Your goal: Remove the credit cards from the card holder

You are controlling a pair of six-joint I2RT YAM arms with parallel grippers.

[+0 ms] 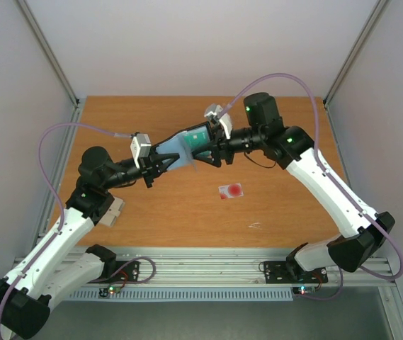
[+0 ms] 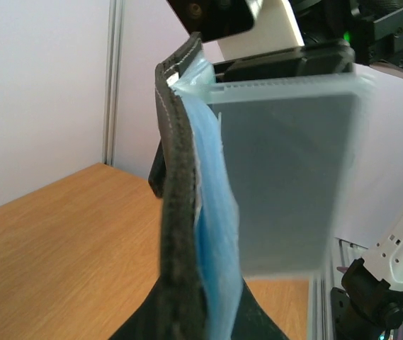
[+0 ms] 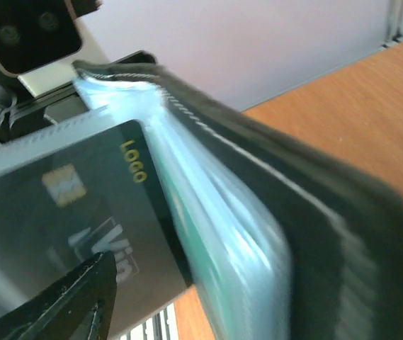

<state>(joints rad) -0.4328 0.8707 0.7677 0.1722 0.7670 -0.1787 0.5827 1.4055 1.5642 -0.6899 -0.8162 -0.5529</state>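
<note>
Setting: wooden bench (image 1: 151, 219) between white walls; my two arms meet above its middle.
Card holder (image 1: 180, 152): lifted off the bench and opened, black cover outward, pale blue sleeves showing; held aloft so a card can slide free.
Dark grey card (image 1: 201, 137): partly out of a sleeve, gold "LOGO" print legible from my right wrist.
White card (image 1: 231, 190): red spot, flat on the bench, well apart from the holder.
Left jaws: clenched on the holder's lower edge, steadying it.
Right jaws: still part open around the dark grey card, by my judgement; one finger (image 3: 74, 297) shows, its partner is hidden behind the card.
Unclear: how many cards remain inside; both wrist views are blurred and cropped.
</note>
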